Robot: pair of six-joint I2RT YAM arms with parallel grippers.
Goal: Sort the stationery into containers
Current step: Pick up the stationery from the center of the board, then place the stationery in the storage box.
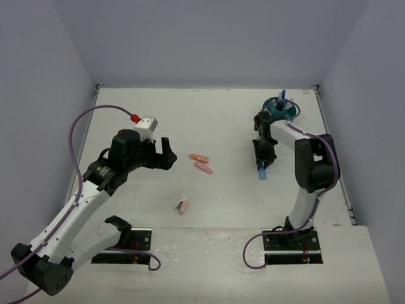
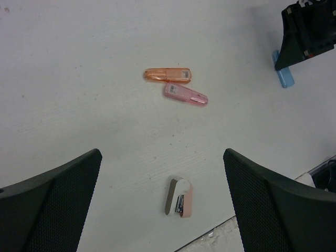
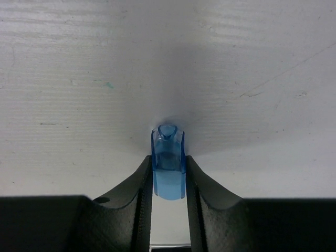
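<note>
Right claw (image 3: 168, 160) clamped on light-blue highlighter (image 3: 168, 140), its tip at the table (image 1: 221, 126); likely light, stiff, slick plastic, so mid-body hold suits; left claw (image 2: 161, 155) spread apart, empty, above orange highlighter (image 2: 168, 75) and pink highlighter (image 2: 186, 95).

Orange highlighter (image 2: 168, 75) lies just beside pink highlighter (image 2: 186, 95), blue highlighter (image 3: 168, 160) well apart

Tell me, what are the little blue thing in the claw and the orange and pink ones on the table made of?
The blue highlighter looks like glossy translucent plastic: an inner shape shows through the tinted shell. The orange highlighter and pink highlighter look alike: see-through coloured casings with a small label visible, probably hard plastic too.
</note>
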